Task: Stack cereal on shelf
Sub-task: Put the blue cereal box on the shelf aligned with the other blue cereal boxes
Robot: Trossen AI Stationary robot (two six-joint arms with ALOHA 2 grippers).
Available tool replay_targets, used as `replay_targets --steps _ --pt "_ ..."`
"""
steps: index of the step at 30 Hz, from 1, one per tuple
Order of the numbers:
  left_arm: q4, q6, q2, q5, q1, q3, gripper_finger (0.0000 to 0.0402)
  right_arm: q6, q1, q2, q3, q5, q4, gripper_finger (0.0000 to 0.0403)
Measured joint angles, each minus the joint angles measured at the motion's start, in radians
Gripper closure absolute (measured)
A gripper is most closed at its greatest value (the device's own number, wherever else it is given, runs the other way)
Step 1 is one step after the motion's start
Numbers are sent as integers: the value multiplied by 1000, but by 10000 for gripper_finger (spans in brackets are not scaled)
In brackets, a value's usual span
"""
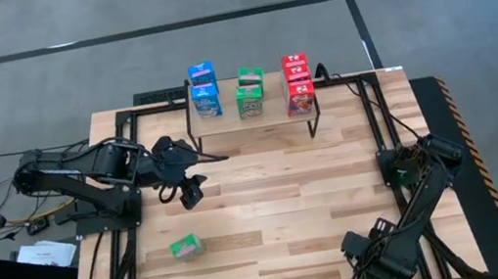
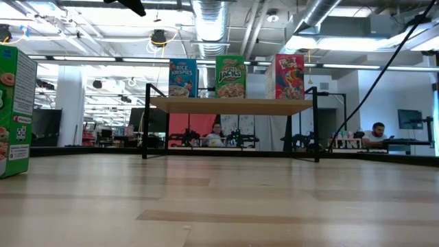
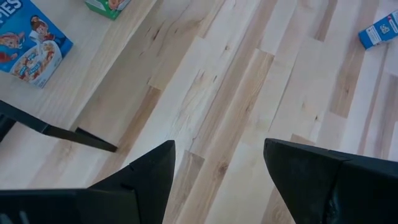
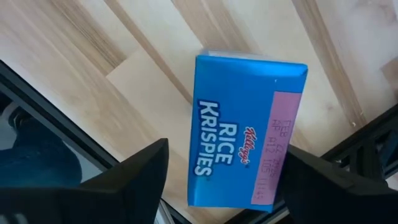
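The shelf [image 1: 251,117] stands at the table's far middle and bears blue cereal boxes [image 1: 204,92], green ones [image 1: 249,95] and red ones [image 1: 297,83]. A green box [image 1: 186,248] stands on the table near the left front. A blue box [image 4: 249,137] sits on the table under my right gripper [image 4: 227,149], at the near right corner [image 1: 364,259]. That gripper is open, with one finger on each side of the box. My left gripper [image 3: 219,149] hangs open above the table left of the shelf [image 1: 188,193], with nothing between its fingers. My right gripper comes at the blue box from above, pointing down, a finger beside each long side. A strip of table shows between one finger [image 4: 140,174] and the box. Whether the other finger [image 4: 317,180] touches the box's edge [image 4: 292,124], I cannot tell.
A black frame [image 1: 378,140] runs along the table's left, right and far sides. The shelf's thin black legs [image 3: 74,134] stand near my left gripper. The blue box [image 3: 379,31] under my right gripper shows on the table in the left wrist view. Bare planks lie at the table's middle.
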Motion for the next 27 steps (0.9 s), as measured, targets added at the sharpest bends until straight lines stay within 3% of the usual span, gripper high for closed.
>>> replay_targets --steps 16,27 --pt "0 57 0 0 0 0 168 0 0 0 0 -1 0 132" --pt "27 124 0 10 1 0 168 1 0 -1 0 -2 3 181"
